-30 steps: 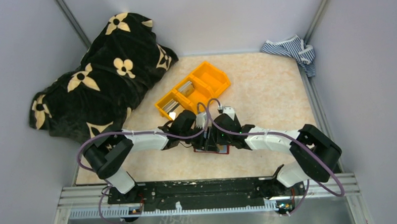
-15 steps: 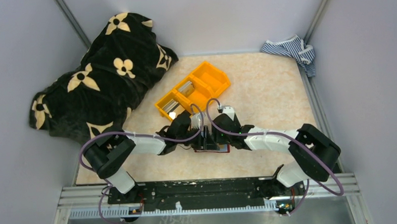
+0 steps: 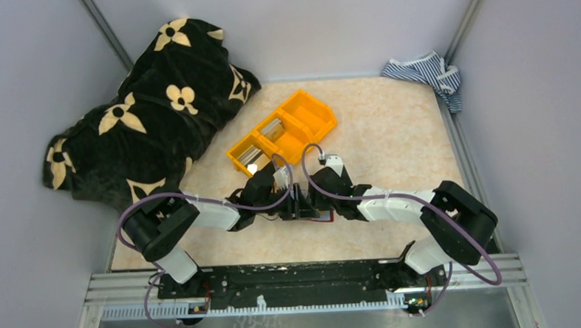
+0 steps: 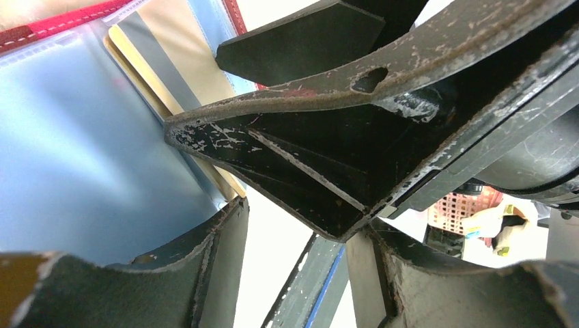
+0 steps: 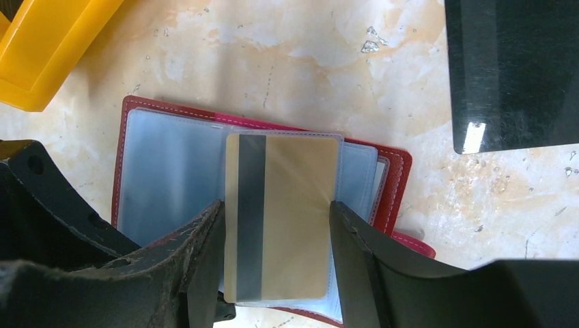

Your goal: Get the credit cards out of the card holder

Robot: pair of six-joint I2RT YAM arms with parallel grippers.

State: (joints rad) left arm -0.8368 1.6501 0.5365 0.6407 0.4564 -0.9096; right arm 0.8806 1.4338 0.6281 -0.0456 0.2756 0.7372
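Our right gripper is clamped across the width of the beige credit card, one finger against each long edge. The card lies stripe-up over the light blue pockets of the open red card holder. Our left gripper hangs close over a blue pocket, its fingers apart with nothing between them. The holder lies flat on the marbled table, near the orange bin.

You face a table with a beige marbled top, boxed in by plain pale grey walls. A black flowered blanket is heaped far left; a striped cloth sits in the far right corner.
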